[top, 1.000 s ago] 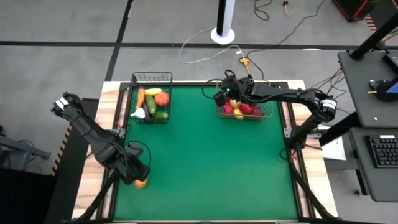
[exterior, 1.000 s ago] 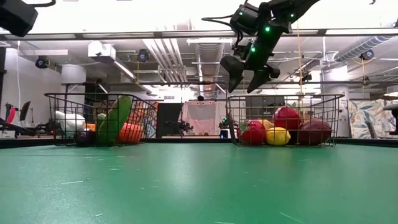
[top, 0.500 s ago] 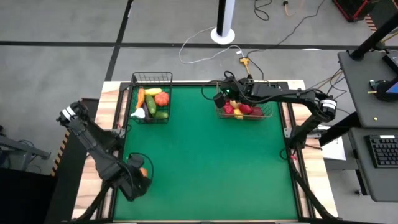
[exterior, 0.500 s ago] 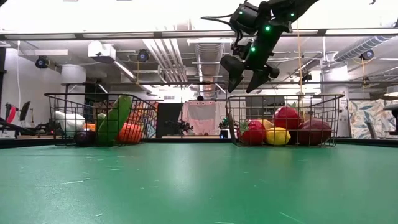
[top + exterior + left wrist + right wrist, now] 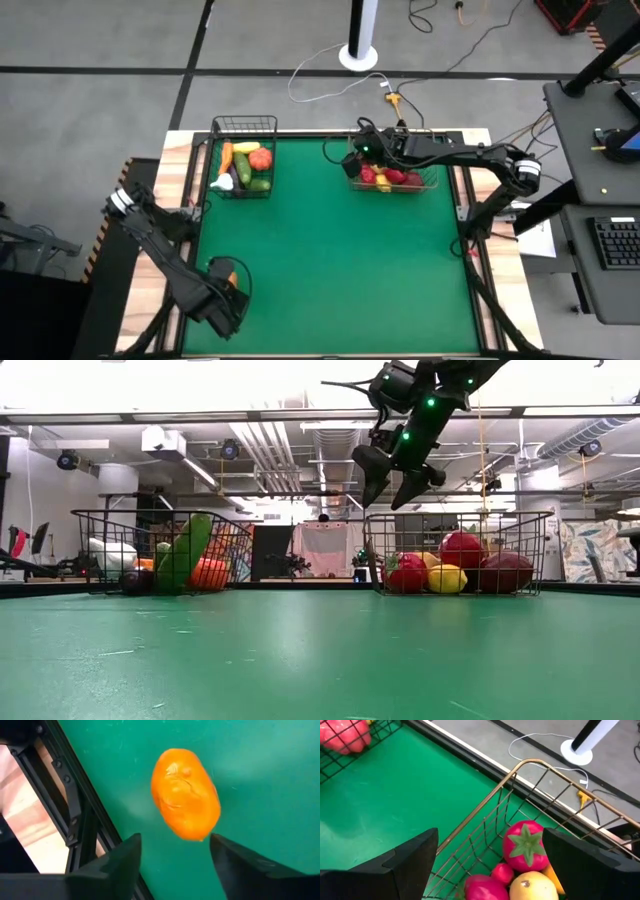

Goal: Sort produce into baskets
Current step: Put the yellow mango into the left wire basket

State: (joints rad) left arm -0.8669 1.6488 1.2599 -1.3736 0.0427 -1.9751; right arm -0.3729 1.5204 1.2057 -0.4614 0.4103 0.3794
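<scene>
Orange fruit (image 5: 186, 794) on mat, just beyond open left jaws.

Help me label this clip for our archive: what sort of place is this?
Probably a robotics lab or workshop. A green table stands on bare grey floor with loose cables, a keyboard sits on a desk beside it, and exposed ceiling pipes run overhead.

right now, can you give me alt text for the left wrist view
An orange toy fruit lies on the green table just beyond the left gripper, whose two dark fingers stand apart on either side of it. The table's dark frame runs along one edge.
</scene>
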